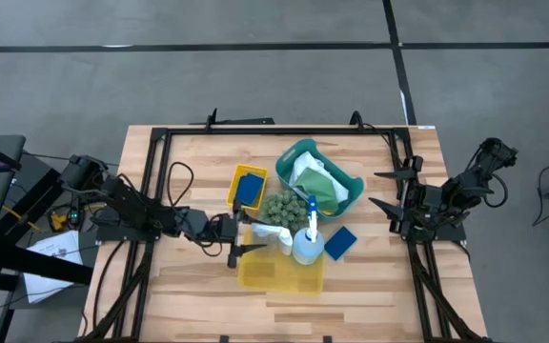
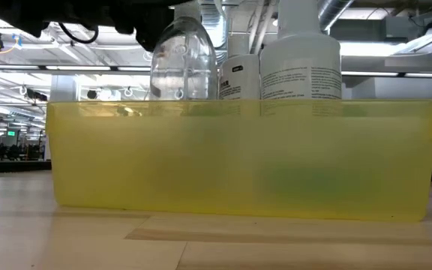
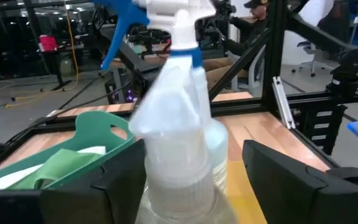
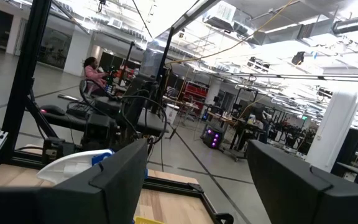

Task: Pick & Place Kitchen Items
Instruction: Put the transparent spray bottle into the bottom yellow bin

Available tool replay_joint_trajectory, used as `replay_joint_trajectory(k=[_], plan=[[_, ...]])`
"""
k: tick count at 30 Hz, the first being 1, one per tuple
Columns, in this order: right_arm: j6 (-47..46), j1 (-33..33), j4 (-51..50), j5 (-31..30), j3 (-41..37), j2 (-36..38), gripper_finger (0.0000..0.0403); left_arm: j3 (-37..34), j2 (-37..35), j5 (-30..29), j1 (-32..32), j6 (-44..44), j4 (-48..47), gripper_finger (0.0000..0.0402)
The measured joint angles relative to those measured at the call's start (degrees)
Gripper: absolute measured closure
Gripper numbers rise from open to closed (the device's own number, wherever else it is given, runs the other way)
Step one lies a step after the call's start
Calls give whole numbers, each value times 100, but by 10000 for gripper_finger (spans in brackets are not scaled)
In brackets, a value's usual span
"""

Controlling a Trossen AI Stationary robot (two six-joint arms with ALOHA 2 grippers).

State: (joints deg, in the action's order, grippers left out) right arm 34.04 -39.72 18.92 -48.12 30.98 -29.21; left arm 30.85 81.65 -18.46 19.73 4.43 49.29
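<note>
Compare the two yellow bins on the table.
The small bin is a deeper, opaque yellow; the large bin is pale and see-through. The small bin holds a blue sponge; the large bin's right end holds a clear spray bottle. The small bin sits farther back. Both are rectangular, open-topped.

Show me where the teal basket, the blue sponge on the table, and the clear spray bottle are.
teal basket (image 1: 298, 150): high view, its rim.
blue sponge (image 1: 339, 242): high view, its top face.
clear spray bottle (image 3: 176, 134): left wrist view, its body.

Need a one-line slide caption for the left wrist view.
Left gripper, fingers apart, straddles a clear spray bottle with a white head, teal basket beside it.
</note>
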Motion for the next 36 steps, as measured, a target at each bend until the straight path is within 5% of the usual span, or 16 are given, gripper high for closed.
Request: replay_joint_trajectory(k=[15, 27, 36], plan=[[0, -1, 0, 2, 0, 0, 135, 20, -1364, -4, 742, -32, -1999, 144], [0, -2, 2, 2, 0, -2, 135, 20, -1356, -526, 678, -37, -2092, 152], [0, 0, 0, 2, 0, 0, 135, -5, -1209, -1024, 560, -111, -2222, 122]])
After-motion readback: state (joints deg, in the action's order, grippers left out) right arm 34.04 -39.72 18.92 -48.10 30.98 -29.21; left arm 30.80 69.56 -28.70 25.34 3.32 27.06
